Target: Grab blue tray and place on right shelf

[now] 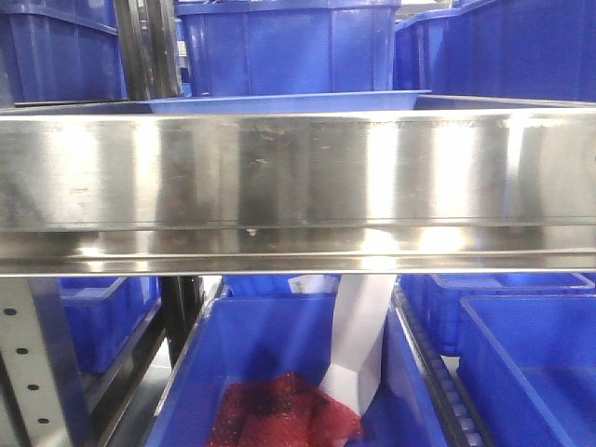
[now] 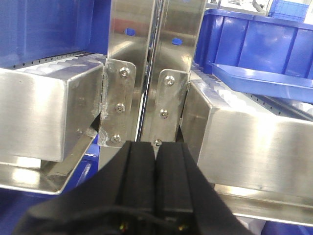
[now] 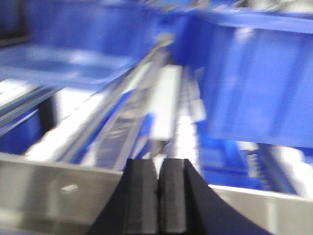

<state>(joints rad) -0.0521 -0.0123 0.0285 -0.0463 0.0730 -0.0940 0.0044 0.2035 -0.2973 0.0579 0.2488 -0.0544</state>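
The blue tray (image 2: 259, 81) lies on the right shelf (image 1: 298, 177) behind its steel rail, long axis along the rail. It sits up and right of the left gripper (image 2: 155, 161) and up-left of the right gripper (image 3: 159, 176). Both grippers are pinched closed, empty, apart from it; neither looks clearly nearer.
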